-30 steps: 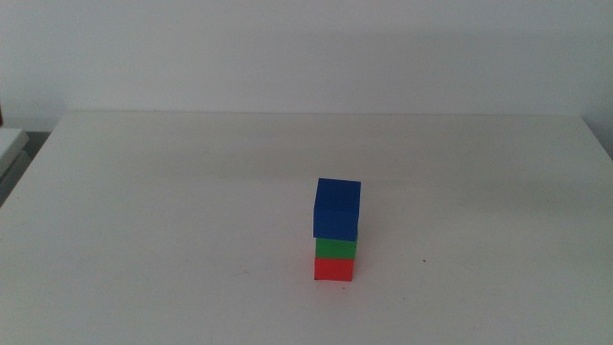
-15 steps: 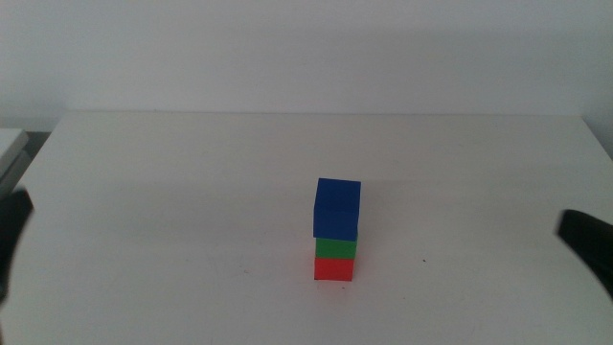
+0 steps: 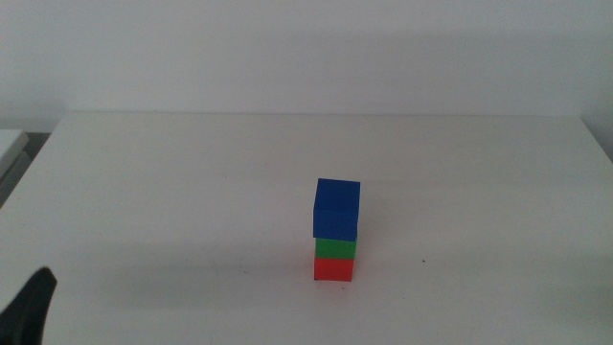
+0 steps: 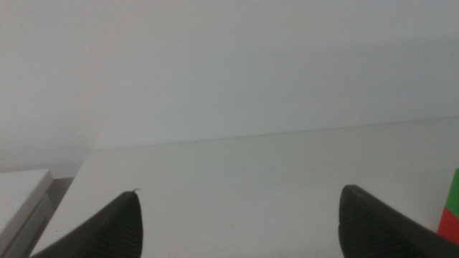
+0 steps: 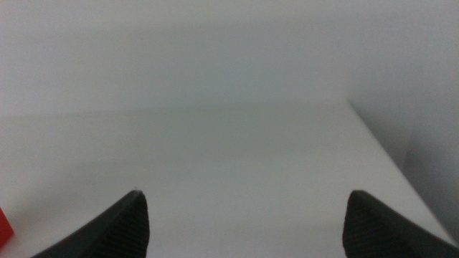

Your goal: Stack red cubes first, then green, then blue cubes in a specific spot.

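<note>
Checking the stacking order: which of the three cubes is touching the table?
The small matte red cube, at the bottom of the stack; the green cube rests on it, and the blue cube sits on top.

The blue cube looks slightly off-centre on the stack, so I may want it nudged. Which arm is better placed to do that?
Probably left, marginally. The left claw is open with the stack's green cube and red cube at its view's edge; the right claw, also open, sees only red. The blue cube appears in neither.
</note>
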